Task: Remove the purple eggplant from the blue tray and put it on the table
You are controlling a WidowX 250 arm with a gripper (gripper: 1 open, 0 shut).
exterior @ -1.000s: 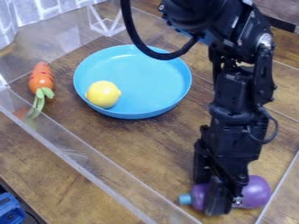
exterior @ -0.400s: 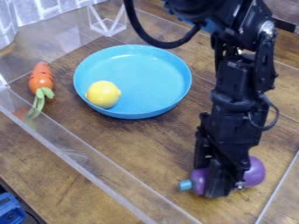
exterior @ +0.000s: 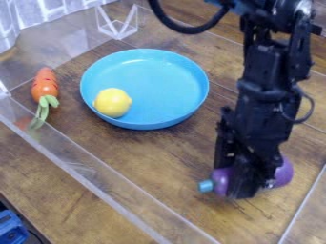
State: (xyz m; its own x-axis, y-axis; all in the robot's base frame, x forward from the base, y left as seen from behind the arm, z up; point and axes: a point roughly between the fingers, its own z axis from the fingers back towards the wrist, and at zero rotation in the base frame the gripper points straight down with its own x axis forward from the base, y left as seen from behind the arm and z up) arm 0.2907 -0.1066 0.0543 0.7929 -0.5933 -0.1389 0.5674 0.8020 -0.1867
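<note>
The purple eggplant (exterior: 227, 180) hangs just above the table (exterior: 128, 162) at the lower right, its teal stem cap pointing left. My gripper (exterior: 246, 177) points steeply down and is shut on the eggplant, its black fingers covering the middle of the fruit. The blue tray (exterior: 192, 84) stands apart at the upper middle, with only a yellow round fruit (exterior: 113, 102) inside it.
An orange carrot (exterior: 45, 88) with a green top lies on the table left of the tray. Clear acrylic walls (exterior: 102, 181) run along the table's near edge and back. My black arm rises from the gripper to the top right.
The gripper has closed on the eggplant and risen a little, lifting it off the tabletop. The tray, yellow fruit and carrot have not moved.
</note>
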